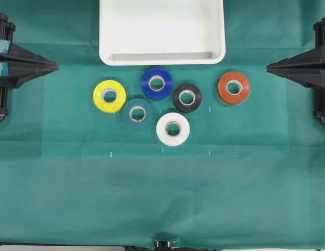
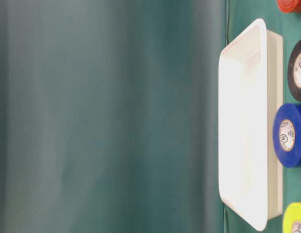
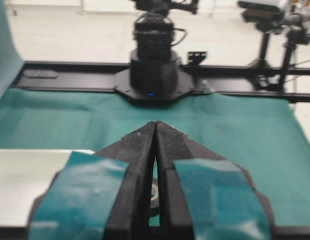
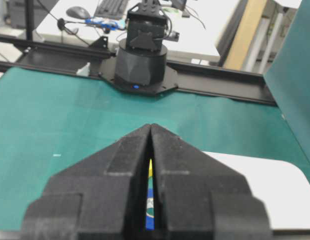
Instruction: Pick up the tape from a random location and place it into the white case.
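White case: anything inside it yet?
The white case looks bare in the overhead and table-level views; its far end is cut off. The yellow tape lies on the cloth outside it.

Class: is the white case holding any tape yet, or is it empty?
Empty: the white case shows only bare floor; the yellow tape lies outside on the cloth.

Lighting: bright, even, soft shadows under rolls on the tabletop (image 1: 162, 198). Glare: white case (image 1: 107, 31) floor washed out overhead and at table level. Focus: overhead sharp; table-level view blurred across its left portion; wrist views soft on near claw surfaces, backgrounds overexposed.
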Tool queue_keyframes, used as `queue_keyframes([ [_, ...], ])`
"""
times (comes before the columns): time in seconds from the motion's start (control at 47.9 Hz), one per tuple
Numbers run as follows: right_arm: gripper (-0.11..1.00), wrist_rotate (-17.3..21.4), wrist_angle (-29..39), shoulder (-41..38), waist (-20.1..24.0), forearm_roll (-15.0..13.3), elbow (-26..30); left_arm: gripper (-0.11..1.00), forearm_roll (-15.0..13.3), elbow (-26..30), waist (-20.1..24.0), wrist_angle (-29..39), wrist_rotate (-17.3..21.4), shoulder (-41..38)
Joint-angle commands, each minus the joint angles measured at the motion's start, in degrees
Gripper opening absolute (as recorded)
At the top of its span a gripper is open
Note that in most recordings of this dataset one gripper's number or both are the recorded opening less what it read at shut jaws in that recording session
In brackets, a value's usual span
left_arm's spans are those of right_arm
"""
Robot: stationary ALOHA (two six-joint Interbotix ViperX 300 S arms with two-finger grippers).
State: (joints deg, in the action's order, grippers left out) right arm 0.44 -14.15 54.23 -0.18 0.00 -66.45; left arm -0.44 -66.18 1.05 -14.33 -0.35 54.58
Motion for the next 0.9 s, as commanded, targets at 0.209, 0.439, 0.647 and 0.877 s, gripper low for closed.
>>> queue_keyframes([
  [0.209,0.0,0.0,-0.2,-0.4,-0.1,0.1,1.6,0.02,-0.1,0.2,2.7,1.2,-0.2,-0.5],
  [0.439,0.0,0.0,-0.2,-0.4,-0.1,0.1,1.6,0.02,-0.1,0.3,2.8,1.2,-0.2,-0.5],
  [0.647,0.0,0.0,-0.2,-0.4,-0.1,0.1,1.7,0.16,-0.1,0.3,2.8,1.2,-0.3,-0.5],
  [0.877,0.0,0.0,-0.1,-0.4,-0.2,0.0,1.7,0.82,-0.3,0.3,2.4,1.2,-0.8,-0.5],
])
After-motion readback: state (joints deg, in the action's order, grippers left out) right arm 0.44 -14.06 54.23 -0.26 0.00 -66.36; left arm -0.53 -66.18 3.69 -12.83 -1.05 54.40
